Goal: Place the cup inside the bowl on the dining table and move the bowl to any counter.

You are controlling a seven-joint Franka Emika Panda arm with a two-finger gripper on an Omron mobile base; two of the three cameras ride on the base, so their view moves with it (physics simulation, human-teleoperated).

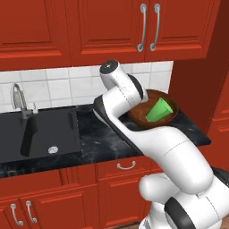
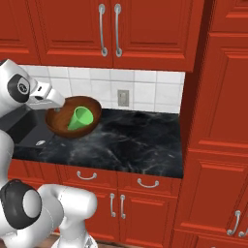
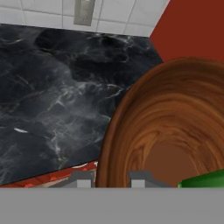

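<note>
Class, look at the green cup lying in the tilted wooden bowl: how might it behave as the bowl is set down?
The cup lies on its side, so it probably rolls or slides. The bowl tilts, gripper pinching its rim, so the cup likely settles at the low side.

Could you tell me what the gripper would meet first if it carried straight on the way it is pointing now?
Probably the counter. The gripper is shut on the rim of the bowl, which holds the cup, and the hand view looks down past that rim onto bare marble. How far below it lies is unclear.

No readable text, labels, brands or numbers appear in any view. The cabinet doors (image 2: 109, 31), wall tiles (image 1: 67, 85) and counter (image 2: 131, 140) carry no markings.
</note>
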